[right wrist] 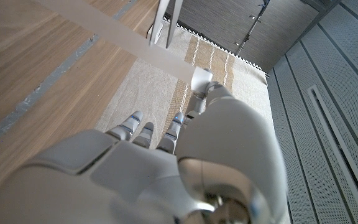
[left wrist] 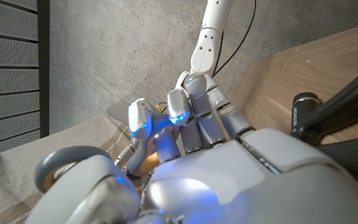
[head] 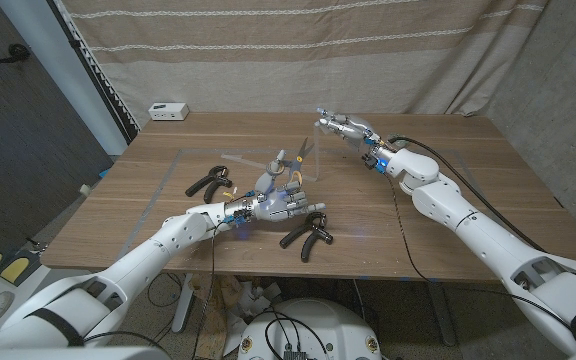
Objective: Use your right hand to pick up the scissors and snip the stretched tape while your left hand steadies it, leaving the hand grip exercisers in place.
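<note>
My right hand point(head: 340, 124) raised over the table's far side, gripping one end of the tape, my left hand point(head: 281, 200) mid-table holding a pair of scissors, two hand grip exercisers point(head: 211, 181) beside it.

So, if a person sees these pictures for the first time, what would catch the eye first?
Probably the two white robot arms meeting over the wooden table: the left hand near the front middle, by the scissors, and the right hand raised further back, holding one end of a pale stretched tape. Next, the two black hand grip exercisers, one to the left of the left hand and one by the front edge.
</note>
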Motion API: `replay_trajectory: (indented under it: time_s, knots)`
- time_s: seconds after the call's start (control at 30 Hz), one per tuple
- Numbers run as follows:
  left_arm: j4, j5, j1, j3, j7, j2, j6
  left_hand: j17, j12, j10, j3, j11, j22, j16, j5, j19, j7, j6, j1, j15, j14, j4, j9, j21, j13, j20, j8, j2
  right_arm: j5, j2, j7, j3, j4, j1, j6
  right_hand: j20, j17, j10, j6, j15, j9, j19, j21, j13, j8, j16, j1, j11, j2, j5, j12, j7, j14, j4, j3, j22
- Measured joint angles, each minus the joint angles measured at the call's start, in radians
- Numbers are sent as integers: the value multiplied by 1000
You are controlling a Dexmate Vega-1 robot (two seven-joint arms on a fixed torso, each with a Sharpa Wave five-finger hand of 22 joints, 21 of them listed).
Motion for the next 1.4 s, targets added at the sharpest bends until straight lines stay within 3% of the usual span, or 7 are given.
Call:
replay_trajectory:
  time_s: [0.8, 1.4]
  knots:
    - [-13, -2, 7, -3, 3, 2, -9, 7, 0, 0, 0, 0, 0, 0, 5, 0, 0, 0, 0, 1, 1, 0, 0, -4, 0, 0, 0, 0, 7, -12, -16, 10, -11, -16, -9, 0, 0, 0, 5, 0, -5, 0, 0, -3, -7, 0, 0, 0, 0, -1, 0, 5, 0, -3, 3, 0]
    - [3, 0, 0, 2, -10, -1, -9, -2, 0, 0, 0, 0, 0, -8, 5, 0, 0, 0, 0, 2, 1, 0, 0, -4, 0, 0, 0, 0, -3, 8, -5, 1, 21, 11, -3, 0, 0, 0, 5, 0, -2, 0, 0, -3, -7, 0, 0, 0, 0, -1, 0, 5, 0, -6, 6, 0]
